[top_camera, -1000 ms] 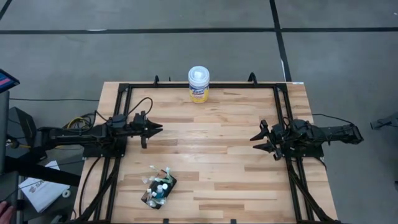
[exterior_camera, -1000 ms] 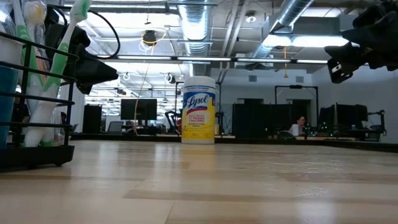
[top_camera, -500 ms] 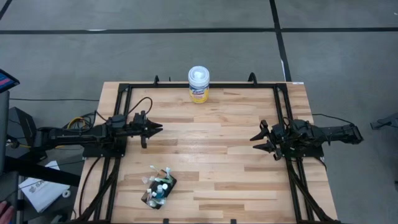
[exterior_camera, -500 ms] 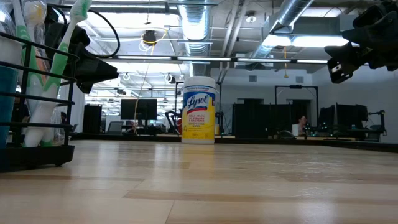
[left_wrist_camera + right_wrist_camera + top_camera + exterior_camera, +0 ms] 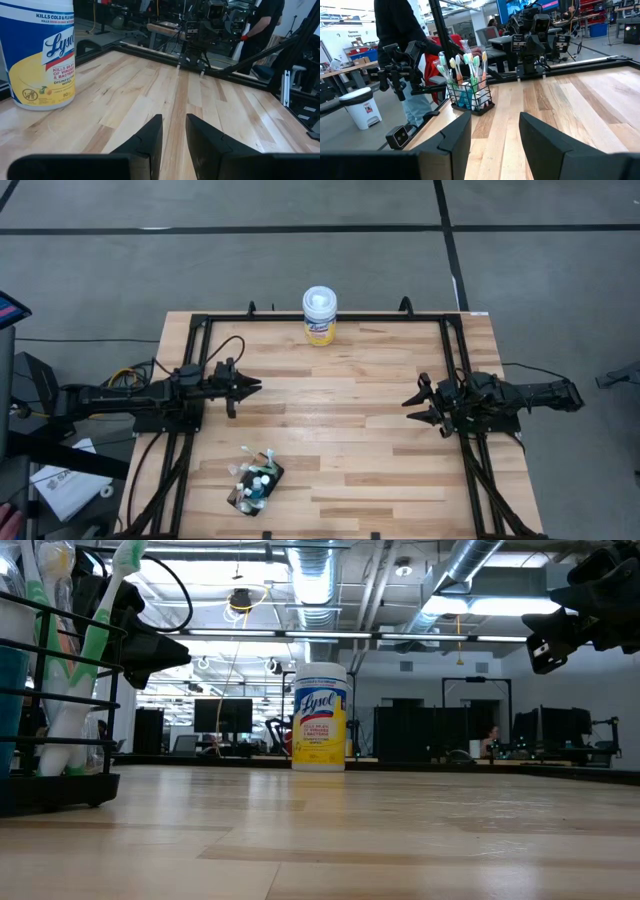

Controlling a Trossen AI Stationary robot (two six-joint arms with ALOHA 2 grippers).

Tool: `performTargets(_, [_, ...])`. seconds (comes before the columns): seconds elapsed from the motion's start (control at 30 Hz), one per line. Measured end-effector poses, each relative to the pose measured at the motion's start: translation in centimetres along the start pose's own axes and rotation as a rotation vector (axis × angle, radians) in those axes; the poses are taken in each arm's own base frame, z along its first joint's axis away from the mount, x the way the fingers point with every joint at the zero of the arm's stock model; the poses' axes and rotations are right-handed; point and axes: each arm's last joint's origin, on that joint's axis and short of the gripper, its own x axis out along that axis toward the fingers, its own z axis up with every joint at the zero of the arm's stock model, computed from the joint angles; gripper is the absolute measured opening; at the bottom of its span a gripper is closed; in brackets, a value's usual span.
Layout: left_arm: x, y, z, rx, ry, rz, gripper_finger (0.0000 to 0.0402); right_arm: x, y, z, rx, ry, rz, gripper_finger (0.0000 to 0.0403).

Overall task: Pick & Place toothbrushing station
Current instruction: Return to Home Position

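High view puts the two claws at opposite sides of the counter (image 5: 340,440), facing each other and well apart, so the homing move looks all but done. Left claw (image 5: 245,387) hangs above the wood with its fingers parted by a narrow gap, gripping nothing. Right claw (image 5: 412,409) is spread wider and is also empty. The station (image 5: 257,483), a black wire bin, stands on the counter off to one side of the left claw, nearer it than the right claw and touching neither. The canister (image 5: 320,315) stands off to the left claw's other side. To finish well, I judge each claw should ease back along its own line, held high and empty, with no sideways swing toward station or canister.
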Motion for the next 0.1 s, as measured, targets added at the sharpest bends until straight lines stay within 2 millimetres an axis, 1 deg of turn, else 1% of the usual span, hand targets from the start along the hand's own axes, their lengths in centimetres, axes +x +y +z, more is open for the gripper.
performTargets(0.1, [0.00,0.00,0.02,0.000,-0.002,-0.001,0.0080,0.00,0.00,0.00,0.000,0.000,0.000,0.0157])
